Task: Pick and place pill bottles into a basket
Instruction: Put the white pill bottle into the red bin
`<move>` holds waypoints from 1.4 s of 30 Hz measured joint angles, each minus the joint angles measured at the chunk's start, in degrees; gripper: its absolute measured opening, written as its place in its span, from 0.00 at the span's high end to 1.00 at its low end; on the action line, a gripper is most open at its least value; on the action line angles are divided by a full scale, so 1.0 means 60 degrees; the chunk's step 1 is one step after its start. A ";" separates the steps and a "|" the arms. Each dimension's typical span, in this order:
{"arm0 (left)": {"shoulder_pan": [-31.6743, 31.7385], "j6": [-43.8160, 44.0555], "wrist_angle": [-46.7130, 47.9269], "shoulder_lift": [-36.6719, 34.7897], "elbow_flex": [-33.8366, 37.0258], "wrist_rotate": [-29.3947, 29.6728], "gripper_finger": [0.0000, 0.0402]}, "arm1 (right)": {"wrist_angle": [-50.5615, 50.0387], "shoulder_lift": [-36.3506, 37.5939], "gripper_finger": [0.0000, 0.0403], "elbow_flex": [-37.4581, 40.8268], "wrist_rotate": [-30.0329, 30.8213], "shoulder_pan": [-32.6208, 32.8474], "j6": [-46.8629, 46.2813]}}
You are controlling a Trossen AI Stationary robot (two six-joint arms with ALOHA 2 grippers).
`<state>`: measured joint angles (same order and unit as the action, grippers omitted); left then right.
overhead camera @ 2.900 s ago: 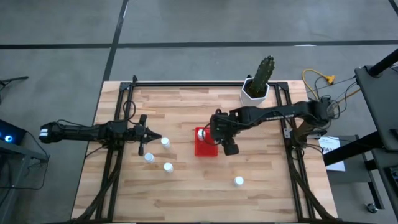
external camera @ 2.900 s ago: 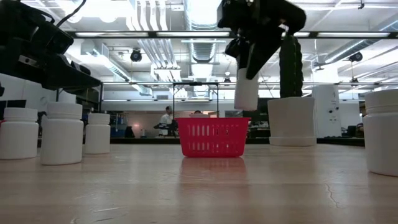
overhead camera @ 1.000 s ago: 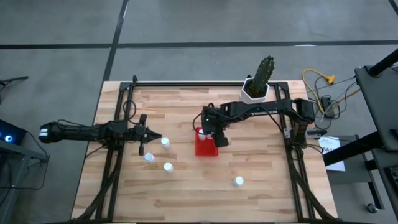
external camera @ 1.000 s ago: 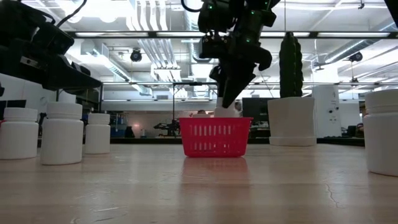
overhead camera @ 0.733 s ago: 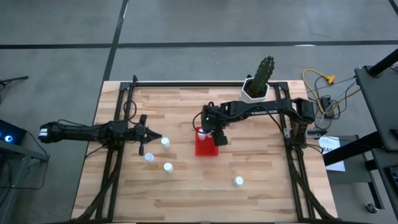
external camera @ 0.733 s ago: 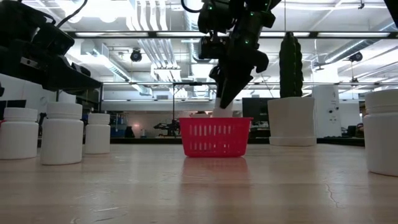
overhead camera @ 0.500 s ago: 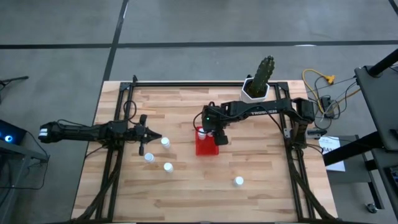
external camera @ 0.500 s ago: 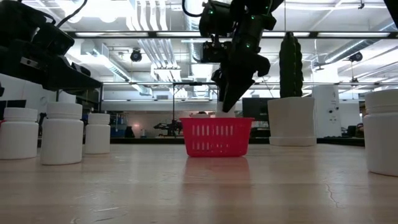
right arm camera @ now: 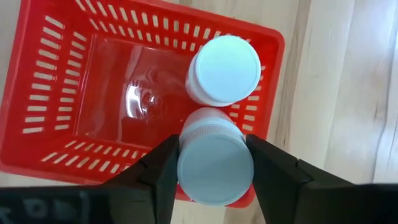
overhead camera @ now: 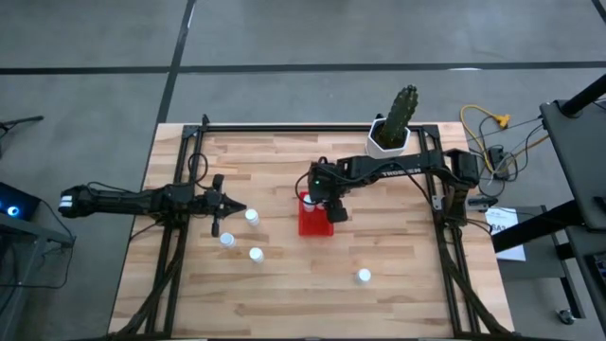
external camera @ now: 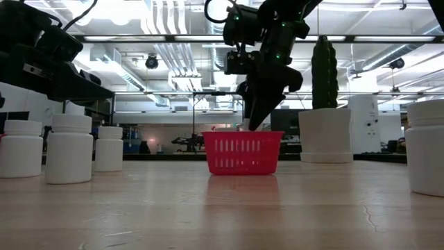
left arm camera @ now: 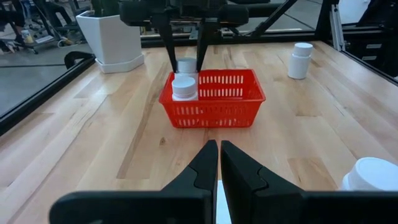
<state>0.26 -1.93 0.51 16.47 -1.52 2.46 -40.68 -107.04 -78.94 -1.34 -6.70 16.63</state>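
Right pincer: over the red basket, fingers pinching a white pill bottle by its sides, the bottle held low into the basket at one end wall.

Basket: near the middle of the desk, upright. One pill bottle already stands inside it, just beside the held one.

Left pincer: toward the desk's left edge, low over the wood, fingers pressed together and holding nothing.

Loose pill bottles: three in a cluster by the left pincer, one alone toward the front edge, right of centre. All upright.

Cactus in white pot: at the desk's rear edge, right of centre.
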 joint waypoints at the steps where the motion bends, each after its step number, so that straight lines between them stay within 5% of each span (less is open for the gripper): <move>1: -0.0001 0.0000 0.0000 0.0000 0.0000 0.0000 1.00 | 0.0008 0.0000 0.59 0.0000 0.0000 0.0000 0.0006; 42: -0.0001 -0.0004 0.0000 0.0000 0.0000 -0.0003 1.00 | -0.0758 0.0153 0.51 -0.0599 0.0503 0.0011 -0.0602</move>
<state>0.26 -1.96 0.51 16.47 -1.52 2.44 -45.23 -106.13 -82.53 1.67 -6.63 13.02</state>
